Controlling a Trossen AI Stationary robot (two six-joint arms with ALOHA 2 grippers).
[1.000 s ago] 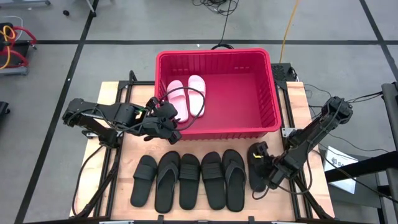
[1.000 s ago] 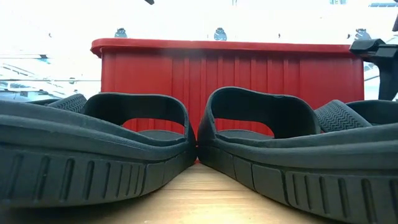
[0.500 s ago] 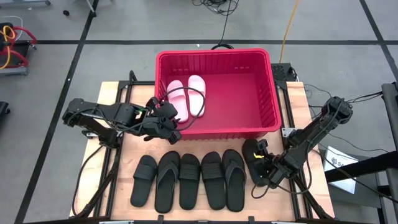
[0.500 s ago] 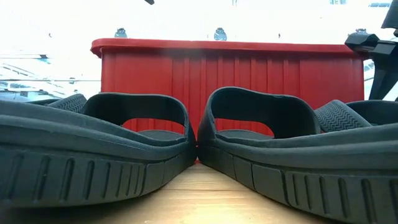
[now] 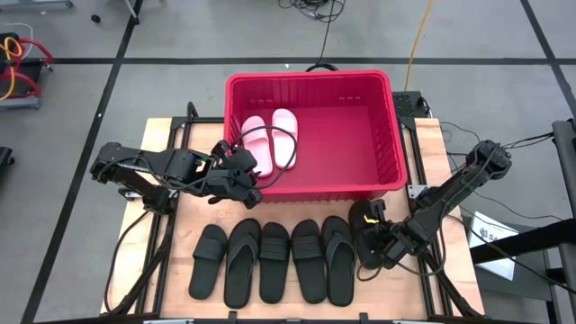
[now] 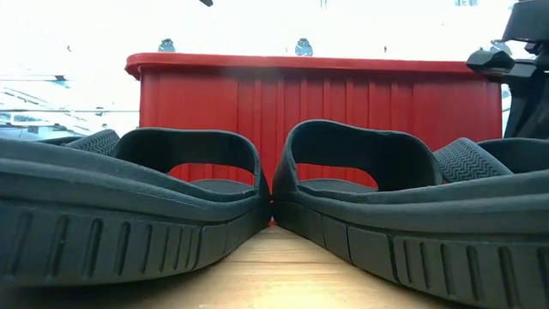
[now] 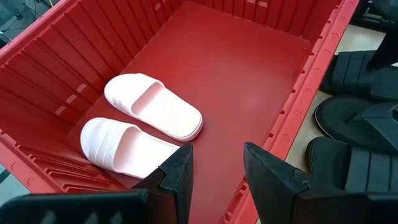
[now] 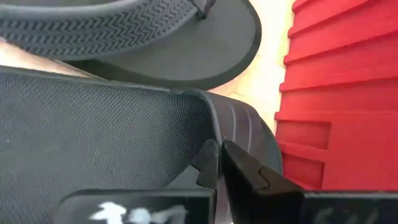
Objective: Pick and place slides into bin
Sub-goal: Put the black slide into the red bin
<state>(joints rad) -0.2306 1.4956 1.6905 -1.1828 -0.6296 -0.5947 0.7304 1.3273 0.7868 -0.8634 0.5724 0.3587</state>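
Black slide [image 5: 369,236]: rightmost on tabletop [image 5: 288,211], apart from row of five, near bin [image 5: 310,81] front corner. Likely light, flexible foam (strap edge best hold). Right gripper [image 8: 216,163] fingers pinched nearly closed on strap rim. Left gripper [image 7: 214,168] parted, empty, over bin holding two pink slides [image 7: 149,127].

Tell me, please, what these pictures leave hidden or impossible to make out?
- Bin contents: in the low view its red wall hides them.
- Black slide by the right gripper: in the high view the arm covers most of it, so its strap style is unclear.
- Row of black slides: the low view shows only two slides filling the picture; the others are cut off.
- Left gripper: open over the bin, holding nothing.
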